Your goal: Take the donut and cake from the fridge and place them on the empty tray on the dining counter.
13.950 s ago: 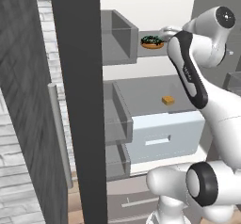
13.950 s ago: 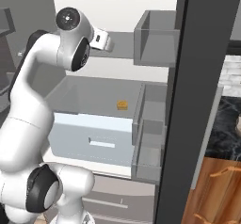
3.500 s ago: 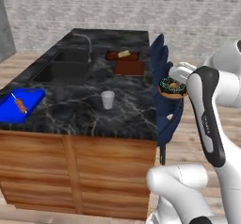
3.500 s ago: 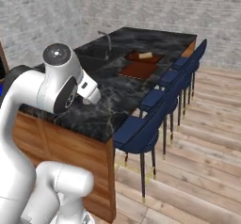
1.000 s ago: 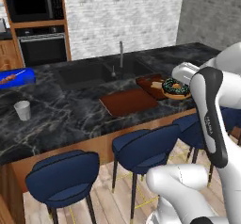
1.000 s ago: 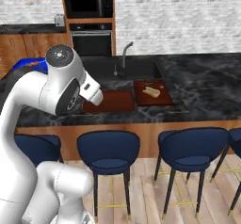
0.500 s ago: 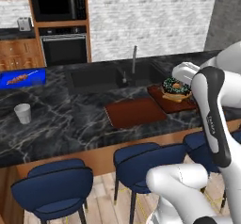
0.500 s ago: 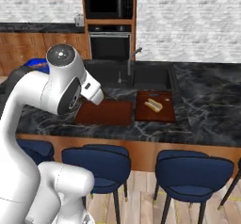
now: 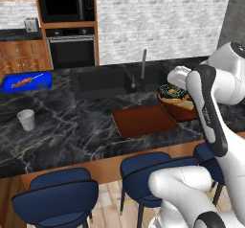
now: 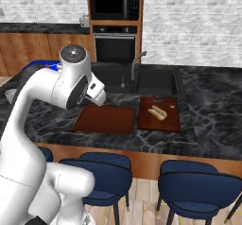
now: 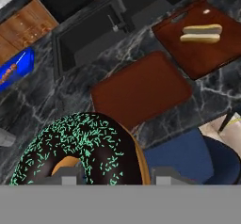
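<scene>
So I've got the donut (image 11: 77,150) pinched between the fingers (image 11: 69,175) right now, up in the air over the near edge of the table (image 9: 72,126), a bit to the right of the empty tray (image 9: 143,120). It's a chunky ring, tan dough, glossy dark icing, covered in little green sprinkles. In the left base view the donut sits right at the end of the arm, above the second board.

The tray is a flat reddish-brown wooden rectangle with rounded corners and a low rim, nothing on it, plenty of open surface to its left. Just beside it on the right is another reddish-brown board (image 10: 159,113) carrying a pale hot-dog-looking bun (image 11: 201,33); the two are close but there's a thin strip of marble between them.

Behind both is the inset black sink (image 9: 103,81) with a curved faucet (image 9: 142,69), so the back edge of the tray has only a narrow band of table before the basin drops off. The table is black marble with white veins and a wood front edge. Far left on it there's a small white cup (image 9: 27,119) and a bright blue plate (image 9: 26,82) with a skewer, both well apart from the tray. Blue padded stools (image 10: 103,174) line the near side under the overhang.
</scene>
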Robot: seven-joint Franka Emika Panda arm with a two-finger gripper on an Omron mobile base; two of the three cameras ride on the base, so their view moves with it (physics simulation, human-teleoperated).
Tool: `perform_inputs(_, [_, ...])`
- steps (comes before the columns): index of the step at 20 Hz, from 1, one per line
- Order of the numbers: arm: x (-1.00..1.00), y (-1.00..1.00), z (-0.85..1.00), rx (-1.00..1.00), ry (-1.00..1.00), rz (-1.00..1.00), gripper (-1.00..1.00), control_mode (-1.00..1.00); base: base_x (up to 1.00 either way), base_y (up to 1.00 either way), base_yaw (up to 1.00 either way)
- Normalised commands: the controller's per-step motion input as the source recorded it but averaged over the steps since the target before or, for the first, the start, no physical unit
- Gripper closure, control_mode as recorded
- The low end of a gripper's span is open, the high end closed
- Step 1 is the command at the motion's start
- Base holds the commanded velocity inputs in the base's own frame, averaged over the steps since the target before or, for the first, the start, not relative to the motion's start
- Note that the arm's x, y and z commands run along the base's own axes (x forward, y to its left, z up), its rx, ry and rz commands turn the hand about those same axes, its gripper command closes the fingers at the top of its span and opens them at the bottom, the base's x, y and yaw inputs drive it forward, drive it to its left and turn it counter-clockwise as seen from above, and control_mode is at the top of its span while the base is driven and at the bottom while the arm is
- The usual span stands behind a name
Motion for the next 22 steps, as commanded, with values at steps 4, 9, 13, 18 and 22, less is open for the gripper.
perform_inputs(4, [0.9, 0.01, -0.82, 0.01, 0.29, 0.14, 1.0, -1.0, 0.0, 0.0, 0.0])
perform_inputs(9, [0.8, 0.2, -0.77, 0.0, 0.21, 0.11, 1.0, -1.0, 0.0, 0.0, 0.0])
perform_inputs(13, [0.59, 0.11, -0.67, 0.01, 0.03, 0.13, 1.0, -1.0, 0.0, 0.0, 0.0])
perform_inputs(18, [0.48, 0.24, -0.67, 0.01, 0.0, 0.12, 1.0, -1.0, 0.0, 0.0, 0.0])
perform_inputs(22, [0.4, 0.26, -0.65, 0.0, 0.0, 0.04, 1.0, -1.0, 0.0, 0.0, 0.0])
